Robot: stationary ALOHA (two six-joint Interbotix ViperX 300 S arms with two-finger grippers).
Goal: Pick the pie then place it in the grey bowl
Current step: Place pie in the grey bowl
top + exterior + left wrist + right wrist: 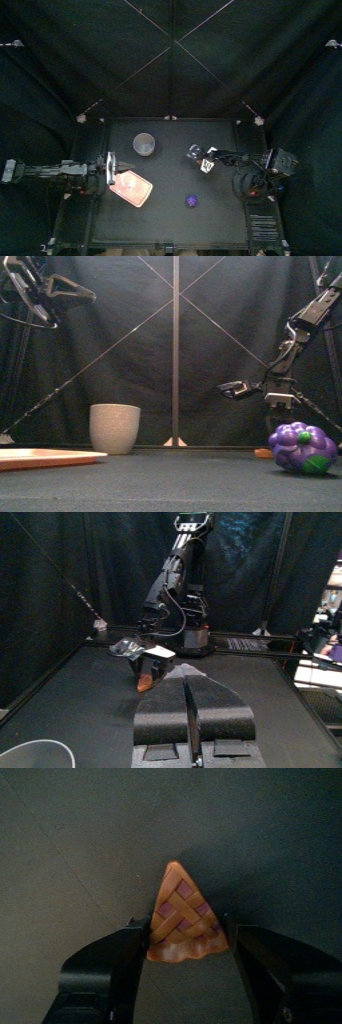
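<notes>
The pie, an orange wedge with a lattice top, sits between the jaws of my right gripper, which press on both its sides near the crust. In the front view the pie shows low by the table, half hidden behind the grapes; whether it touches the table I cannot tell. Across the table, the left wrist view shows the pie under the right gripper. The tall grey speckled cup stands upright at the back left, well apart from the right gripper. My left gripper rests shut at the left.
A flat pink tray lies at the left front, beside the left gripper. A purple bunch of toy grapes sits near the front, right of the middle and just in front of the right gripper.
</notes>
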